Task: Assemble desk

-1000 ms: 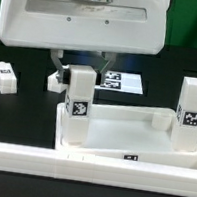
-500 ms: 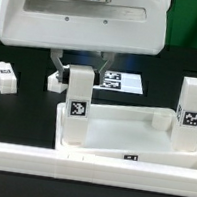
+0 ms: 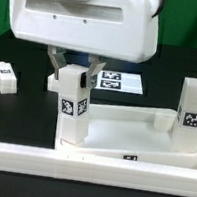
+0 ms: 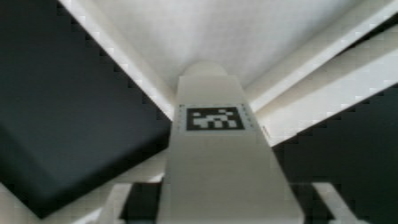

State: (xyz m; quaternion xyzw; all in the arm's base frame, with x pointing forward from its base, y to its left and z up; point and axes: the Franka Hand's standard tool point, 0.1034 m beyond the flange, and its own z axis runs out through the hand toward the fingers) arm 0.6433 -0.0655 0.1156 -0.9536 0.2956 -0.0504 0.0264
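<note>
Surface: black table (image 3: 14, 111), large white plastic tray-like tabletop (image 3: 134, 118).
Leg: white square tagged leg (image 3: 73, 108), upright in tabletop's near corner, the exterior view's left.
Gripper (image 3: 76, 71): straight above; I read jaws clenched on its top.

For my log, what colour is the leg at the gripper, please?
White leg, black-and-white tag; clearest in the wrist view.

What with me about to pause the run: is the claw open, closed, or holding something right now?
Claw: closed on the upright white leg standing at a corner of the tabletop.
</note>
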